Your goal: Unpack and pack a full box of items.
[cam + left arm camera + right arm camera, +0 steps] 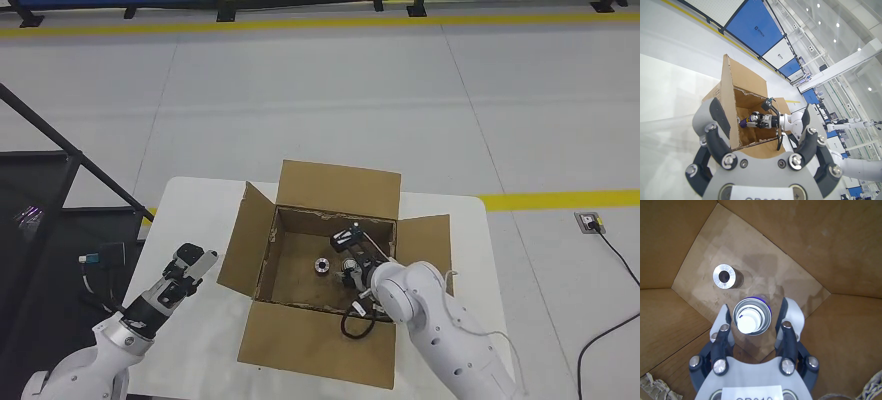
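Spray can [751,319] stands upright on box [340,185] floor beside metal cylinder [726,276]. Right gripper [755,303] straddles it from above, fingers apart, likely for a clamp. Left gripper [195,257] hovers left of box, fingers apart.

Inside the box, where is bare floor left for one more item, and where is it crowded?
Bare: the box floor between the metal cylinder and the walls beyond it. Also the table beside the box, near the left gripper. Crowded: around the spray can, flanked by the right gripper, close to the cylinder.
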You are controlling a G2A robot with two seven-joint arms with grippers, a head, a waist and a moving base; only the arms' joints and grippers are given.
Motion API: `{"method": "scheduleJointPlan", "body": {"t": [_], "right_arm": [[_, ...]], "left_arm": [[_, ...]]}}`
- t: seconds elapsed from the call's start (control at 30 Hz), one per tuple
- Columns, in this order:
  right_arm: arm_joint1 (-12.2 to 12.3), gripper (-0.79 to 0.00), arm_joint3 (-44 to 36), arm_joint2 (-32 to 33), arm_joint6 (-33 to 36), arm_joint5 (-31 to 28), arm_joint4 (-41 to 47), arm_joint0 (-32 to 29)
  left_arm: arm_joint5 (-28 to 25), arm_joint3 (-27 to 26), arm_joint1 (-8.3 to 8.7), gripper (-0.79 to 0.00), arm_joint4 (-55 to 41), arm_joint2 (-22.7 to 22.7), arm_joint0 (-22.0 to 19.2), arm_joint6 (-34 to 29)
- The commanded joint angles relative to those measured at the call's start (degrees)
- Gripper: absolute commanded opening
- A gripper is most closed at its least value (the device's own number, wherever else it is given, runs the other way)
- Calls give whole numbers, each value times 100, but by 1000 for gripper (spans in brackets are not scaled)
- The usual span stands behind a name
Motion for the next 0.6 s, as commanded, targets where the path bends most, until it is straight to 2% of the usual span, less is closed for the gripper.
{"method": "scheduleJointPlan", "body": {"t": [0.0, 0.17, 0.23, 0.37, 0.47, 0.57], "right_arm": [[10, -785, -142, 71, -31, -27, 60, -50], [97, -785, -1013, 406, 29, -138, 114, -369], [153, -785, -1687, 607, 104, -205, 113, -609], [291, -785, -3342, 1157, 253, -111, -438, -1170], [379, -785, -4560, 1630, -242, -72, -1141, -1663], [433, -785, -5162, 2196, -608, 103, -1470, -2141]], "left_arm": [[0, 0, 0, 0, 0, 0, 0, 0], [0, 0, 0, 0, 0, 0, 0, 0], [0, 0, 0, 0, 0, 0, 0, 0], [0, 0, 0, 0, 0, 0, 0, 0], [0, 0, 0, 0, 0, 0, 0, 0], [0, 0, 0, 0, 0, 0, 0, 0]]}}
